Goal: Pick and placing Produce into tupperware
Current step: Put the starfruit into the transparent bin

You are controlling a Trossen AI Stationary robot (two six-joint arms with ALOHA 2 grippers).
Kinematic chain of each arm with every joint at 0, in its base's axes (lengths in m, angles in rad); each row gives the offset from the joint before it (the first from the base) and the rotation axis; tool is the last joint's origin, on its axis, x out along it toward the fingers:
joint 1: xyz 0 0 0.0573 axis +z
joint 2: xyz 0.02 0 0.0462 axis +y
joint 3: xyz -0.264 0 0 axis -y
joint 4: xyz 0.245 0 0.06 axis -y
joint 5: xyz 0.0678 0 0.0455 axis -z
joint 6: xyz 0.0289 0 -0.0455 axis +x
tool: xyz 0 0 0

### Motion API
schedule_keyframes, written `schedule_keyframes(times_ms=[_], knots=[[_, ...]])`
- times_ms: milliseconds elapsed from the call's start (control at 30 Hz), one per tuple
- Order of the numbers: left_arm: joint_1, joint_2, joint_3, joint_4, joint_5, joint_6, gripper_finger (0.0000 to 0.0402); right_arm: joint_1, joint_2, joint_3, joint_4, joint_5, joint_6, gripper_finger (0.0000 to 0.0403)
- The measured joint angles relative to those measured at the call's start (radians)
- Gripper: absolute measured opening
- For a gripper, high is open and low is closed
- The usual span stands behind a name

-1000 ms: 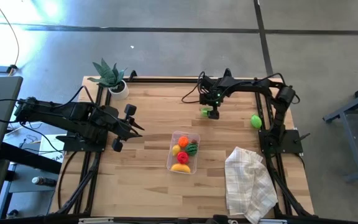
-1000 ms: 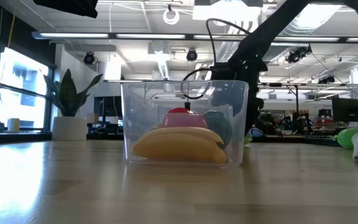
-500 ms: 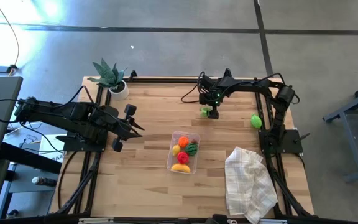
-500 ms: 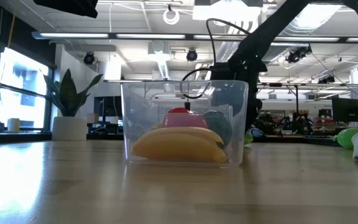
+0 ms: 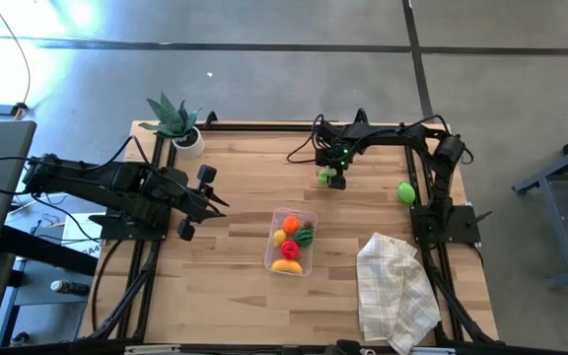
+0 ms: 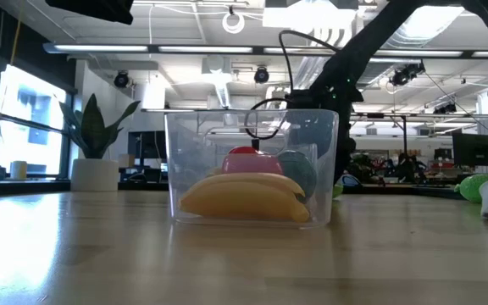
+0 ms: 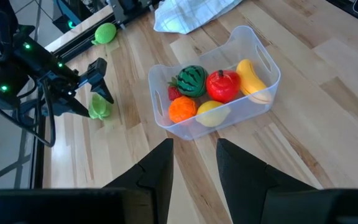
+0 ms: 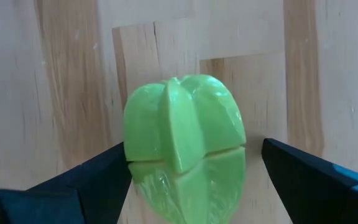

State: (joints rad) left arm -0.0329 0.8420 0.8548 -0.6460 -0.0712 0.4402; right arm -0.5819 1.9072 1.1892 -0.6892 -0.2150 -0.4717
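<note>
Desk (image 5: 235, 286) carries the tupperware (image 5: 291, 242) mid-surface; white cloth (image 5: 394, 288) lies right of the tupperware, potted plant (image 5: 177, 121) at the far-left corner from it. Left tool (image 5: 210, 200) waits left of the tupperware, fingers partly closed, nothing held. Right tool (image 5: 332, 177) sits beyond the tupperware, fingers spread wide either side of a ribbed green piece (image 8: 184, 144), not yet clamped. Inside the tupperware: banana (image 7: 252, 78), watermelon (image 7: 192, 80), red fruit (image 7: 223, 84), orange (image 7: 181, 109), lemon (image 7: 210, 112). Second green piece (image 5: 405, 191) lies right of the right tool.
</note>
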Motion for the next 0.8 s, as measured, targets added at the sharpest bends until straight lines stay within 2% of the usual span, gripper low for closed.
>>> schedule_keyframes(times_ms=[467, 800], knots=[[0.0, 0.0, 0.0, 0.0, 0.0, 0.0, 0.0111, 0.0, 0.0, 0.0, 0.016, 0.005, -0.005, 0.0342], [0.0, 0.0, 0.0, 0.0, 0.0, 0.0, 0.0111, 0.0, 0.0, 0.0, 0.014, 0.011, -0.008, 0.0319]])
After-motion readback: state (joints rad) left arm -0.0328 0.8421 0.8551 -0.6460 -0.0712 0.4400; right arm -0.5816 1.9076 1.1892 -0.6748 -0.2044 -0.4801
